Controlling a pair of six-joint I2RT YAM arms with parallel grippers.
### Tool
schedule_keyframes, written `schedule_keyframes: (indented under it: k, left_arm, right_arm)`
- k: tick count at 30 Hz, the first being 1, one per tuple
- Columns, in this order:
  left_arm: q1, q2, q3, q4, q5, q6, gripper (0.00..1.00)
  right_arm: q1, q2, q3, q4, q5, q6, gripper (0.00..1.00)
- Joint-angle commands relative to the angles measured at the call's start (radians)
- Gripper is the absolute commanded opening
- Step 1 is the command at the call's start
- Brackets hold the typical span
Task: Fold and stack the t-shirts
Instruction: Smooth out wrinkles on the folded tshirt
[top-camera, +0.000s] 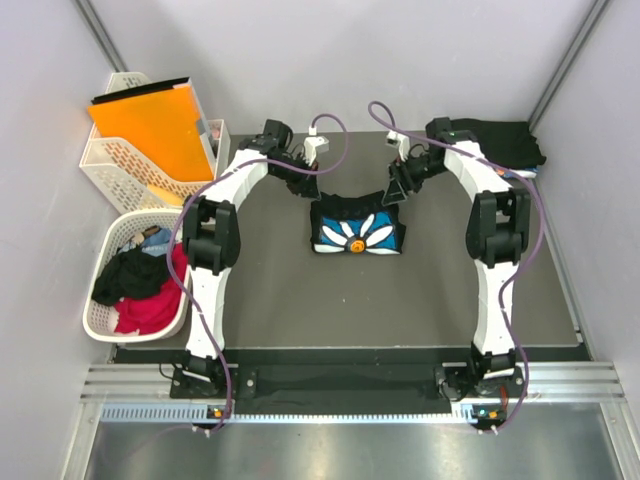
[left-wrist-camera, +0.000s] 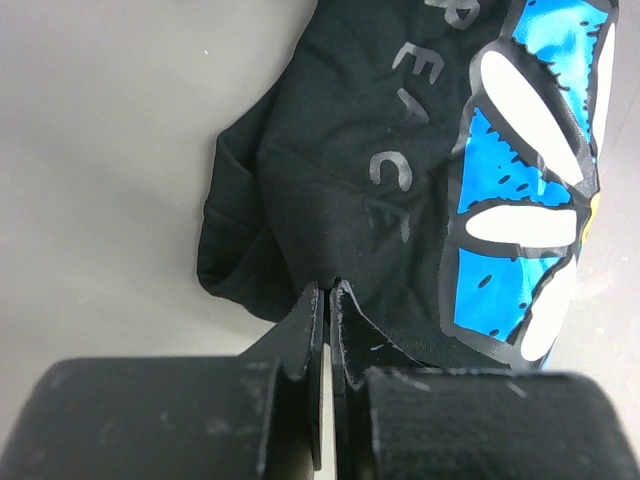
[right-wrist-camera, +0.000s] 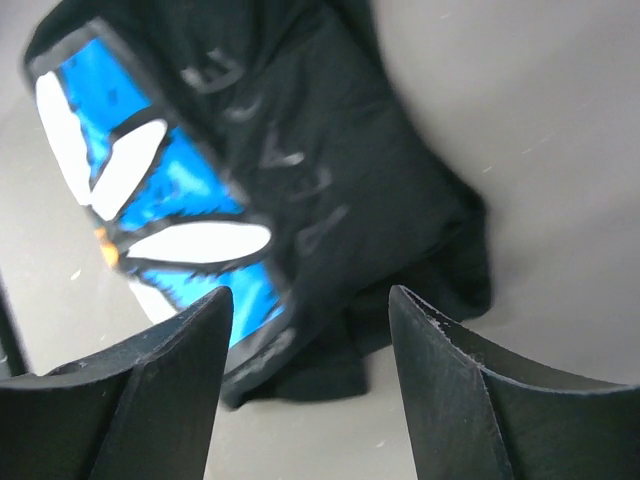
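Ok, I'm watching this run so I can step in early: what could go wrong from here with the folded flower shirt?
1. The left claw is shut right at the edge of the flower-print t-shirt. It may have caught only a sliver of cloth, or none, so a lift could slip.
2. The right claw is open above the opposite edge. If only one side rises, the fold could fall apart.

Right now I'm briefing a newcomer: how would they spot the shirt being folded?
On the dark table, look at the centre. A folded black t-shirt lies there. Unlike the plain black pile at the far right corner, it shows white flower petals on blue.
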Motion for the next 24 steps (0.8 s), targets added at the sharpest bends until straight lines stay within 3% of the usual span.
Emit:
schedule_keyframes:
  k: [1,10,13,14,17,24]
  left_arm:
    - [0.004,-0.026,0.022,0.003,0.042,0.015,0.00]
    - [0.002,-0.047,0.008,-0.005,0.066,0.021,0.00]
    - [0.002,-0.049,0.003,-0.010,0.068,0.029,0.00]
    - [0.002,-0.047,0.003,-0.011,0.068,0.031,0.00]
    - [0.002,-0.046,0.008,-0.010,0.071,0.032,0.00]
    - [0.002,-0.044,0.014,-0.002,0.079,0.035,0.00]
  right_arm:
    - [-0.006,0.060,0.081,0.076,-0.036,0.058,0.64]
    - [-0.009,0.141,0.144,0.129,-0.002,0.125,0.59]
    - [-0.004,0.140,0.142,0.136,0.004,0.131,0.36]
    - [-0.003,0.140,0.139,0.141,0.006,0.134,0.20]
    - [-0.004,0.124,0.130,0.146,0.021,0.132,0.01]
    - [-0.006,0.046,0.061,0.162,0.075,0.119,0.00]
